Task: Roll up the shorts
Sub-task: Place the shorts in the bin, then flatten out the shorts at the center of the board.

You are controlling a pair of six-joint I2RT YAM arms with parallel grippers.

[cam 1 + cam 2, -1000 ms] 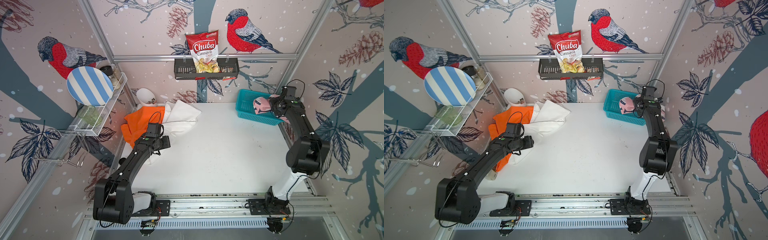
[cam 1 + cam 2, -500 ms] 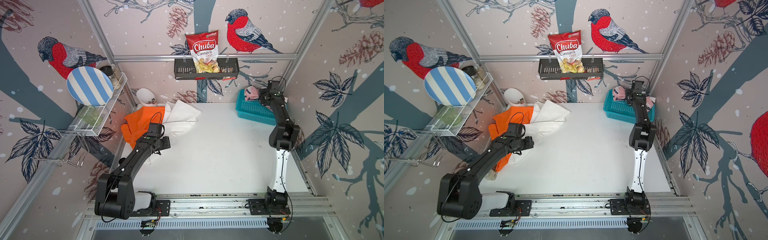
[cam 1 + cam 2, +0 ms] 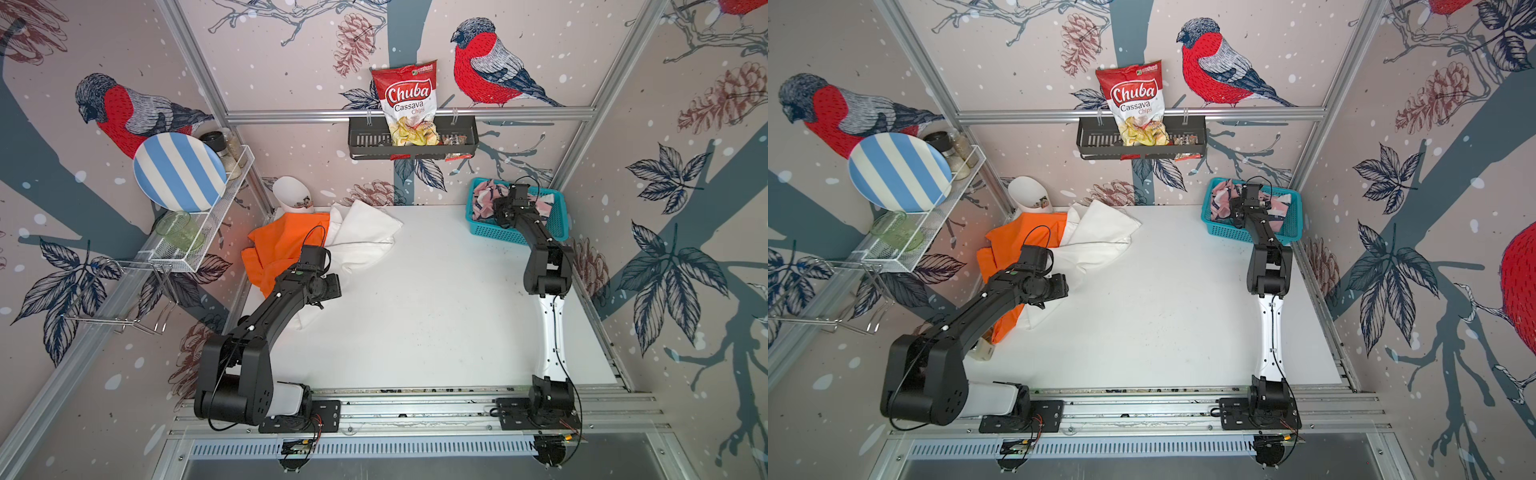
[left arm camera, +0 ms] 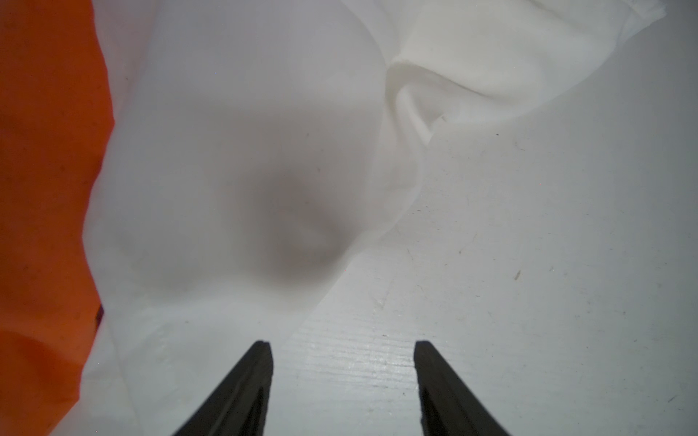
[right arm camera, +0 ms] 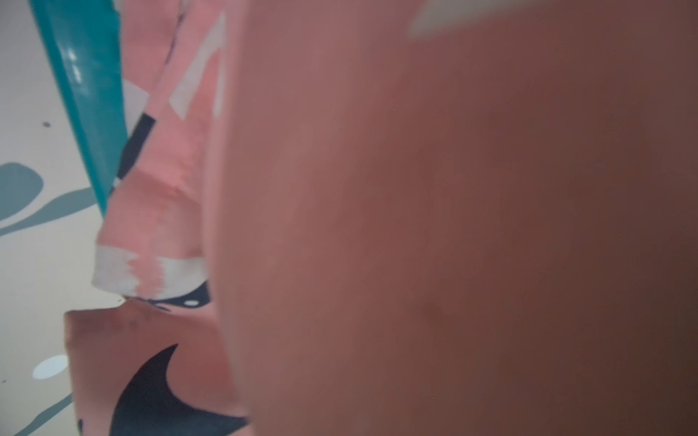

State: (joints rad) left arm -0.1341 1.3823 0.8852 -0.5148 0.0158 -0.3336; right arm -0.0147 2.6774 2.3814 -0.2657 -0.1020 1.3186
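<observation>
A: Left tool (image 4: 342, 349) jaws apart, empty, at edge of white shorts (image 4: 234, 151); orange shorts (image 3: 282, 245) beside, counter (image 3: 415, 311) 10 o'clock.
B: Right tool (image 3: 500, 208) in basket (image 3: 509, 239), 1 o'clock, against pink shorts (image 3: 482, 195); can't tell its grip. Wrist view: mostly cloth. Top views place it.
A: Risk: cloth snags on withdrawal and drags out.

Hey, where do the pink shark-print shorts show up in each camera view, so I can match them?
Top view: pink shorts lie in the teal basket, at the table's far right corner.
Top view: same spot, pink shorts in the basket.
Left wrist: not in it.
Right wrist: pink shorts fill most of the frame, blurred.
Shared landmark: the teal basket.
</observation>
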